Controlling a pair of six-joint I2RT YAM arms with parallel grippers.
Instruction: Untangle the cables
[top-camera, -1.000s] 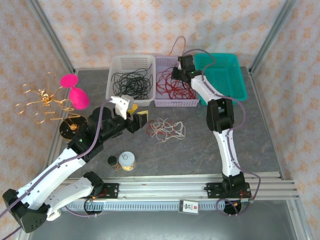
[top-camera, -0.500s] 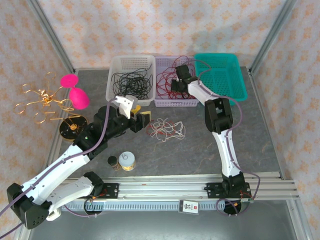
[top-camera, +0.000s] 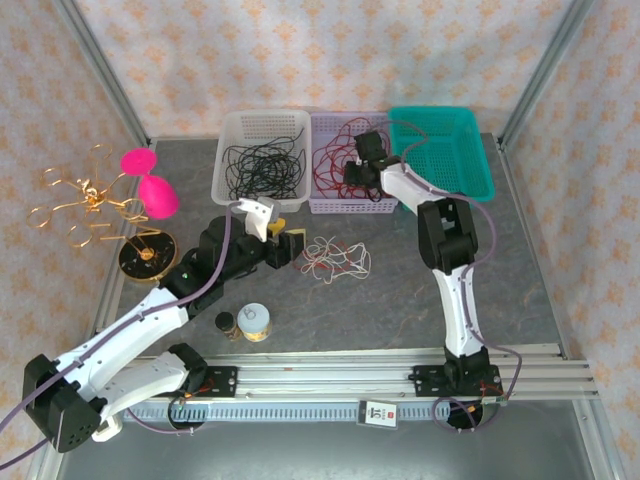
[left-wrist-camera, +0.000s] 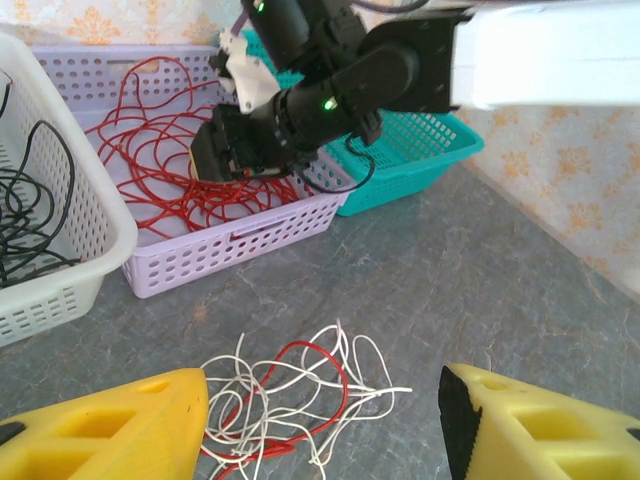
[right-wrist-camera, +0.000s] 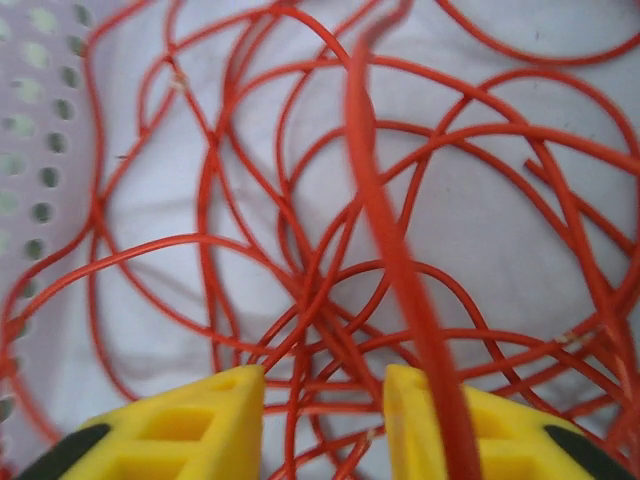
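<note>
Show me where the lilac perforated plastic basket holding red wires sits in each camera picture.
Top external: the lilac perforated plastic basket sits far centre, between the white plastic basket and the teal plastic basket.
Left wrist: upper left of centre, front wall facing us.
Right wrist: its pale floor and holed left wall, seen close up.
Shared landmark: the looped red cables lying inside it.

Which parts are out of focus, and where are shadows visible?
Right wrist view: the nearest red cable is blurred, the lower ones sharper, with soft shadows on the basket floor. Left wrist view: yellow fingers soft, tangle sharp. Top view: even, sharp.
</note>
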